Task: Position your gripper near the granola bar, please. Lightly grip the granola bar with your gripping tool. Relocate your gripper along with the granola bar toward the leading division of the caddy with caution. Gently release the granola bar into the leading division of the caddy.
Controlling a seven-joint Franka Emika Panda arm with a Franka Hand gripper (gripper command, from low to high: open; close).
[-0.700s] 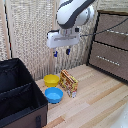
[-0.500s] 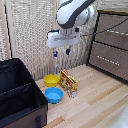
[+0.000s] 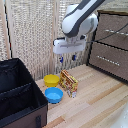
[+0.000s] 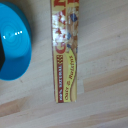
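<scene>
The granola bar [image 3: 69,81] is a yellow-orange and red box standing on its edge on the wooden table, beside the two bowls. In the wrist view the granola bar [image 4: 66,50] shows as a long narrow strip with lettering. My gripper [image 3: 67,59] hangs above the box with a clear gap, its fingers apart and empty. A fingertip shows at the left edge of the wrist view. The black caddy [image 3: 20,102] stands at the exterior view's left, with a divider wall across it and its compartments open at the top.
A yellow bowl [image 3: 51,80] and a blue bowl [image 3: 54,95] sit between the box and the caddy. The blue bowl [image 4: 12,45] also shows in the wrist view. A brown wooden dresser [image 3: 111,47] stands at the exterior view's right.
</scene>
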